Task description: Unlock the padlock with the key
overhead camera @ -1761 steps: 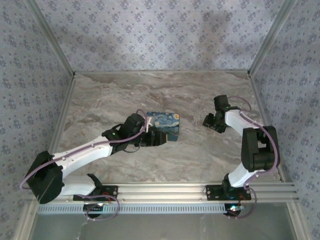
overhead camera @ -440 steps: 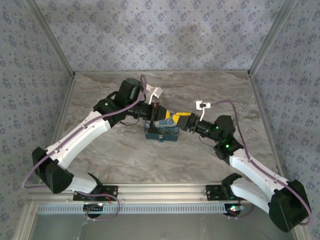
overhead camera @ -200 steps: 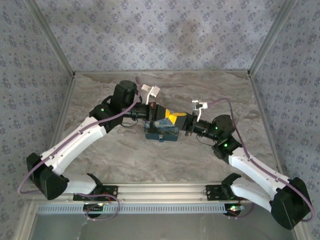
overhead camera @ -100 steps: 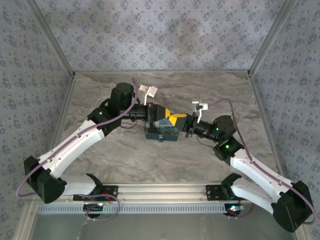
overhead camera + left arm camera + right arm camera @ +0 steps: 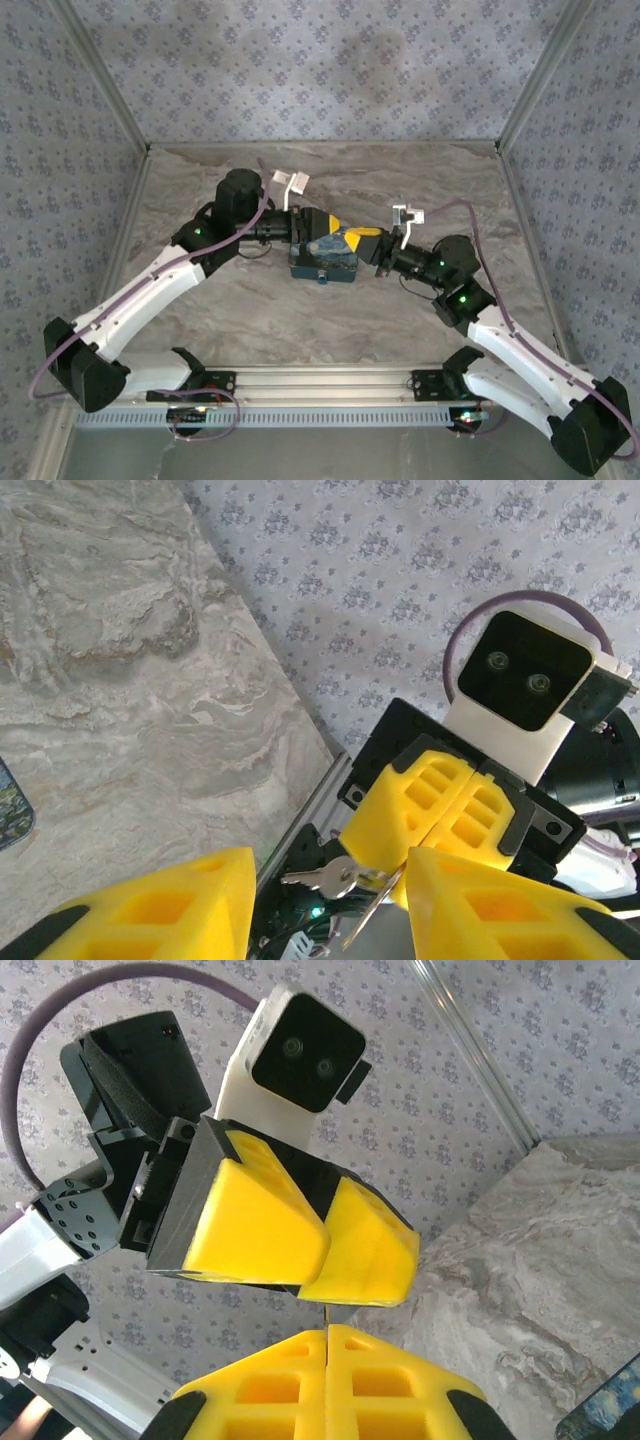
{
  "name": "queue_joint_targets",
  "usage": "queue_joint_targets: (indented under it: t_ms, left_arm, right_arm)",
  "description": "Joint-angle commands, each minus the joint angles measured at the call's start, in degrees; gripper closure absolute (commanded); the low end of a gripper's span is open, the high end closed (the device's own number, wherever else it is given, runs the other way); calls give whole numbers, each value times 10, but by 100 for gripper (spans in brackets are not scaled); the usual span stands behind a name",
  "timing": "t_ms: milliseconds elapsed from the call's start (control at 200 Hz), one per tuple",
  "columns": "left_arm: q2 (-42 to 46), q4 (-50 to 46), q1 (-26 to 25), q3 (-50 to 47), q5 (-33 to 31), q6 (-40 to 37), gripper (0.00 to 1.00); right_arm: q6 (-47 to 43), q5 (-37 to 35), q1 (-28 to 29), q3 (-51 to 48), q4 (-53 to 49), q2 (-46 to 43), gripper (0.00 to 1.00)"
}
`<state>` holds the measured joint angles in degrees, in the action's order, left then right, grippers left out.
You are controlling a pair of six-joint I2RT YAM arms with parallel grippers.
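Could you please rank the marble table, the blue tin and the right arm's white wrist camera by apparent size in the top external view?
1. marble table
2. blue tin
3. white wrist camera, smallest though raised nearer the lens

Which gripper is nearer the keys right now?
Right. The right gripper is shut on the keys, which dangle below its fingertips. The left gripper faces them, open, not touching them.
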<state>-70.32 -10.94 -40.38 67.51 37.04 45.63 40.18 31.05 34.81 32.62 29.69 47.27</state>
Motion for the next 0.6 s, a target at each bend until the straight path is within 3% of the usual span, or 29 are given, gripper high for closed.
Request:
queue_joint_targets:
  t_ms: [0, 90, 375, 595]
  left_arm:
    - [24, 41, 7, -13, -4, 14, 53]
    - [21, 63, 6, -17, 13, 27, 47]
    - [13, 118, 2, -31, 39, 54, 45]
    - [3, 137, -11, -35, 44, 60, 51]
  right_arm:
    - [-11, -15, -2, 12, -5, -10, 100]
    - [-3, -15, -2, 10, 10, -7, 100]
    - [12, -13, -3, 7, 39, 1, 100]
    - [18, -23, -6, 2, 48, 4, 100]
